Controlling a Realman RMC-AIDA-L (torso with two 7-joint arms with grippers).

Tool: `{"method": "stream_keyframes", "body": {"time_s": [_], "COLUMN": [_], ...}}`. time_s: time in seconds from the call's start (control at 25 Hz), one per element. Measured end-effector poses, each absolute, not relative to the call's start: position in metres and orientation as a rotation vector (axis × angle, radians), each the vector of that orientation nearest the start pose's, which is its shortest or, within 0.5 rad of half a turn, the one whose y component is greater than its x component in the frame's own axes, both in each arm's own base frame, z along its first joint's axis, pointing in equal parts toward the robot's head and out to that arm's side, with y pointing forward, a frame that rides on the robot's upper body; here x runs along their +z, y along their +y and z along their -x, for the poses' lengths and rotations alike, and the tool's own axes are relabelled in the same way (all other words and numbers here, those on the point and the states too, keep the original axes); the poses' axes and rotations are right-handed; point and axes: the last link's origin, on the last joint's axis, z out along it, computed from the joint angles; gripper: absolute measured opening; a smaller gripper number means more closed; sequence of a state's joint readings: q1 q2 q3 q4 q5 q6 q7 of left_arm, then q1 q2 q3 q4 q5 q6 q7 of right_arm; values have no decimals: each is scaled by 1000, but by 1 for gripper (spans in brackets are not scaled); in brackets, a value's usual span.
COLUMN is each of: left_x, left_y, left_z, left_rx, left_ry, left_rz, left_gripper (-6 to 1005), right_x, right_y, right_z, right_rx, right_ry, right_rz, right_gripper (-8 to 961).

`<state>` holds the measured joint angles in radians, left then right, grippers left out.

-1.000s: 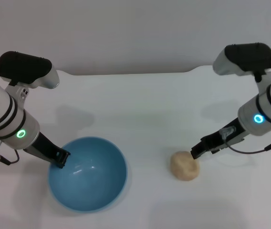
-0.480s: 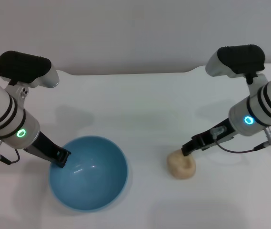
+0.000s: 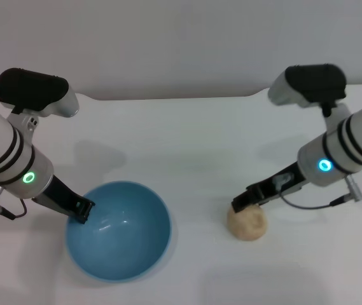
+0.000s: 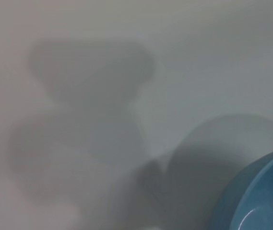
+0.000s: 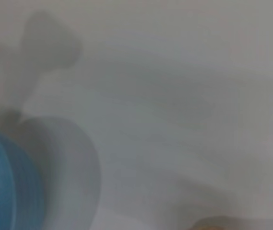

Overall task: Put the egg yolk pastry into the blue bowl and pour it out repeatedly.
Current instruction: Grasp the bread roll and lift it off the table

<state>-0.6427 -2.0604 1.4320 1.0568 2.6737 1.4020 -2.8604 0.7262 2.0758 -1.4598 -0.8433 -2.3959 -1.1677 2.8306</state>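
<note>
The pastry (image 3: pixel 247 222) is at the open right gripper's tip, not yet in the bowl (image 3: pixel 118 230), whose rim is gripped by the left gripper (image 3: pixel 81 211).

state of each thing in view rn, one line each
pastry: on the table, outside the bowl, right gripper at its top edge
bowl: upright on the table, nothing in it
left gripper: at the bowl's left rim
right gripper: low over the pastry, touching or nearly so; grip not visible
table: white, holding the bowl and pastry
</note>
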Motion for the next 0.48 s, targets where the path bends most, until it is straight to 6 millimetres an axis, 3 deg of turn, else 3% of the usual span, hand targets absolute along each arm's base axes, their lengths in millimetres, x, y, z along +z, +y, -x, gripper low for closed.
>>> {"method": "stream_keyframes", "body": {"time_s": [0.2,0.48], "left_x": [-25,-26], "left_y": [361,361], "left_z": [234,234], "left_rx": [593,597], "left_ry": [-1356,-1358], "left_rz": [2285,2286], "left_gripper": [0,0], "right_x": [-84,-88], "right_y": [372,368], "right_z": [-212,-217], "right_rx": [-295,-321], "right_ry": [1478,1474], "right_rz": [2400,2399], "right_gripper": [550,549]}}
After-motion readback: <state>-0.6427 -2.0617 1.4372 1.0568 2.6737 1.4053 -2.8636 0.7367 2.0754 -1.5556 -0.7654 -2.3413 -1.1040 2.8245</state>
